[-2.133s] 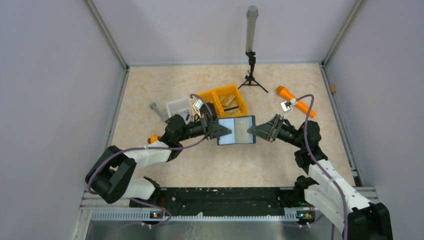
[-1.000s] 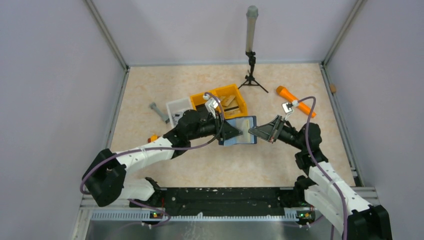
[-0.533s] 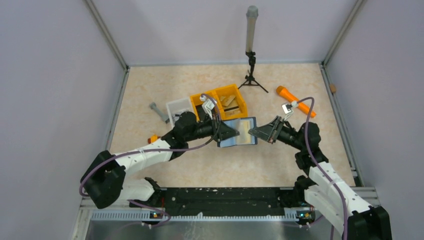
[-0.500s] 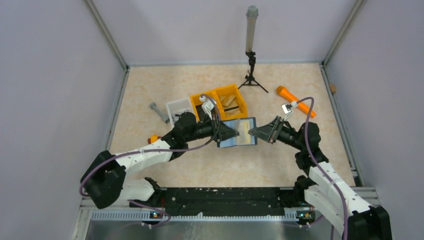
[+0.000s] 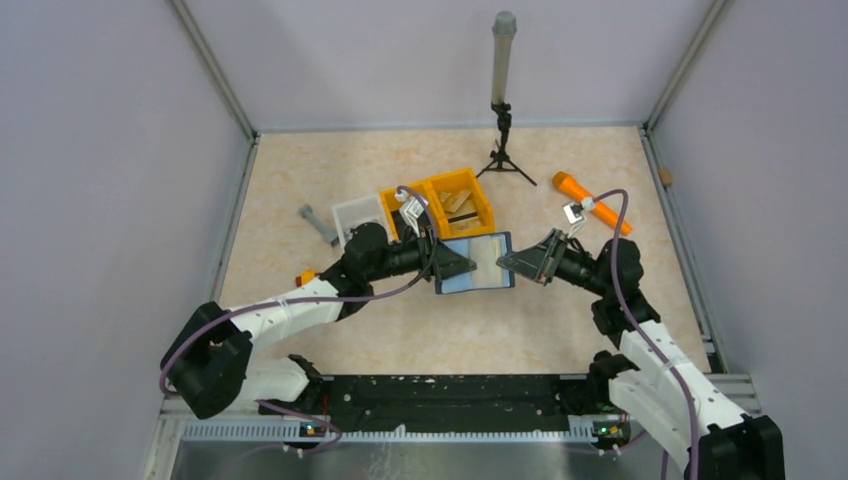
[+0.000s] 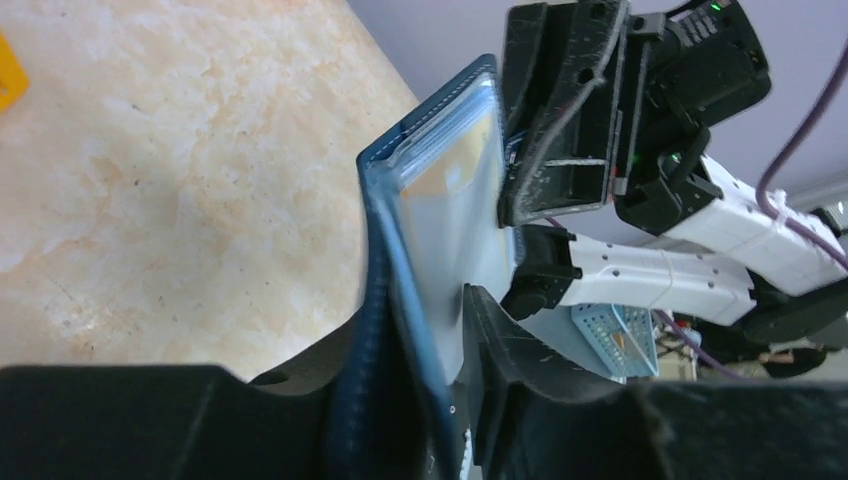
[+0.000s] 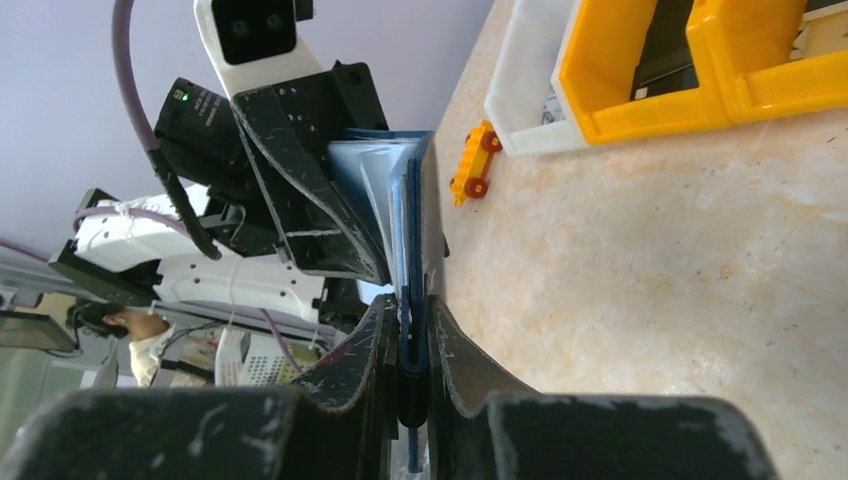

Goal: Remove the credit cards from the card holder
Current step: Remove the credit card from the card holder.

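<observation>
The navy card holder [image 5: 478,272] hangs open above the table between my two grippers, its pale inner face up. A tan-orange credit card [image 5: 488,248] shows in its pocket, also in the left wrist view [image 6: 458,165]. My left gripper [image 5: 455,264] is partly open around the holder's left part; its jaws [image 6: 420,330] sit loosely about the navy edge [image 6: 385,300] and pale face. My right gripper [image 5: 507,262] is shut on the holder's right edge, seen pinched between the jaws [image 7: 412,320], with the holder [image 7: 410,200] edge-on. No silvery card is visible.
A yellow two-compartment bin [image 5: 455,200] and a white bin [image 5: 358,213] stand just behind the holder. A small orange block [image 5: 306,278] lies left, a grey part [image 5: 318,222] beyond it. An orange tool [image 5: 590,202] lies right. A tripod pole [image 5: 500,100] stands at the back.
My left gripper pushed right over the holder's inner face about a second ago and has since drawn back left a little. The right gripper has kept its hold in place.
</observation>
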Available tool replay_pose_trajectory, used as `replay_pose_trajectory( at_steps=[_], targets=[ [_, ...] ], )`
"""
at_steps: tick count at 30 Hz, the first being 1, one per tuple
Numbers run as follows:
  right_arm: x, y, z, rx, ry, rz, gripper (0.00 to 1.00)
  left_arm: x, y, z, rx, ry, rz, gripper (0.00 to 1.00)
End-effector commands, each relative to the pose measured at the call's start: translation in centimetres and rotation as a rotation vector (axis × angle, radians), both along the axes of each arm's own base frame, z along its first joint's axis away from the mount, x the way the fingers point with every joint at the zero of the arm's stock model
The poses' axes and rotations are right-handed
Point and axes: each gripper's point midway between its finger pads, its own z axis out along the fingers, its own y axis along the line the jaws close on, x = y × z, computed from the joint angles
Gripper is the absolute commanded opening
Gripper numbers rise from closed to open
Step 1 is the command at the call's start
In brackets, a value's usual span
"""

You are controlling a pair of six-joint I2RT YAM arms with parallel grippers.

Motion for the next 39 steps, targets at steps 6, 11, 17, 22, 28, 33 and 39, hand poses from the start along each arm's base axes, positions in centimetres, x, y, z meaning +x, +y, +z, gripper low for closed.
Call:
replay_pose_trajectory(
  at_steps=[6,11,17,22,28,33,39],
  targets=[
    [2.6,-2.7,0.8,-0.314,-0.123,-0.173,0.00,3.5,3.7,-3.8,0.339,-0.065,0.224,0.68],
    [3.8,-4.3,0.4,-0.437,-0.137,-0.247,0.00,3.1,2.4,-2.7,0.293,-0.076,0.171,0.75],
    [3.7,-3.6,1.5,-0.400,-0.145,-0.217,0.00,3.5,0.3,-2.0,0.237,-0.061,0.126,0.79],
    [3.7,-3.8,0.4,-0.435,-0.141,-0.215,0.00,4.0,0.3,0.8,0.205,-0.125,0.186,0.78],
    [3.7,-3.5,-0.1,-0.430,-0.140,-0.203,0.00,4.9,-1.1,3.3,0.247,-0.089,0.229,0.77],
    [3.6,-3.3,-0.3,-0.429,-0.141,-0.191,0.00,7.3,-1.7,3.9,0.422,-0.065,0.341,0.75],
    [3.5,-3.3,-0.3,-0.434,-0.141,-0.189,0.00,8.2,-3.8,2.9,0.557,-0.027,0.304,0.76]
  ],
)
